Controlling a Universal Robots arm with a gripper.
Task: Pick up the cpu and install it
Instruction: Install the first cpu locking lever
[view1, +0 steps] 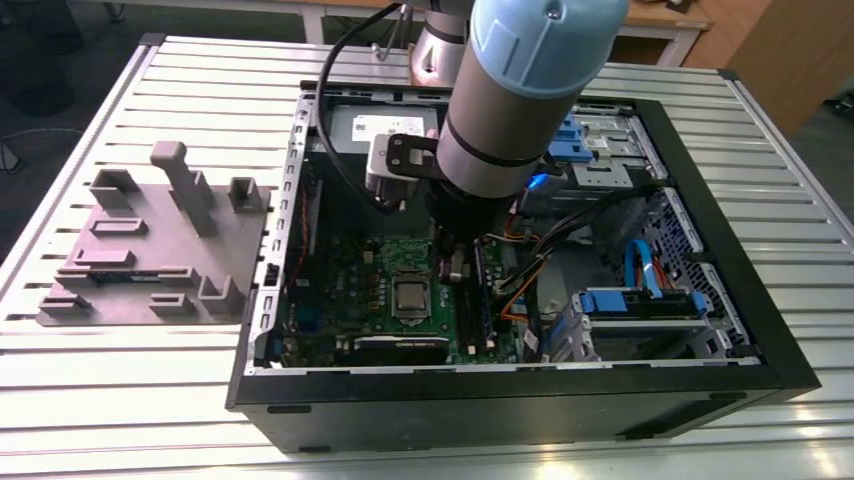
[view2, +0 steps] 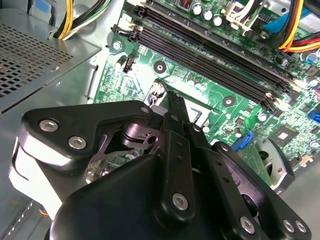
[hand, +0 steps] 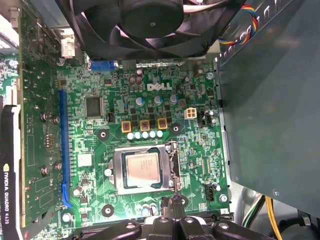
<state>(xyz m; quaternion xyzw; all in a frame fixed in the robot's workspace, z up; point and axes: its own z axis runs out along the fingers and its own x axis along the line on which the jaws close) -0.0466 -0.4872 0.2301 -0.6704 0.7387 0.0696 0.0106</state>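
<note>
CPU seated in socket, my end effector poised just beside it

The cpu (hand: 142, 168) lies flat in its socket (hand: 145, 169) on the board (hand: 150, 102), so I judge the placing done and the step in hand to be finishing the install. My end effector (hand: 176, 212) hangs close over the socket's edge, fingers drawn together, gripping nothing I can see. By my reckoning, any further move calls for a straight vertical path and a light touch on the chip. Room is tight: the memory slots (view2: 210, 55) run close on one side, the fan (hand: 150, 22) and the grey box (hand: 272, 100) crowd the others, and the case wall (view1: 534, 395) rims it all; the freest way is upward.
</note>
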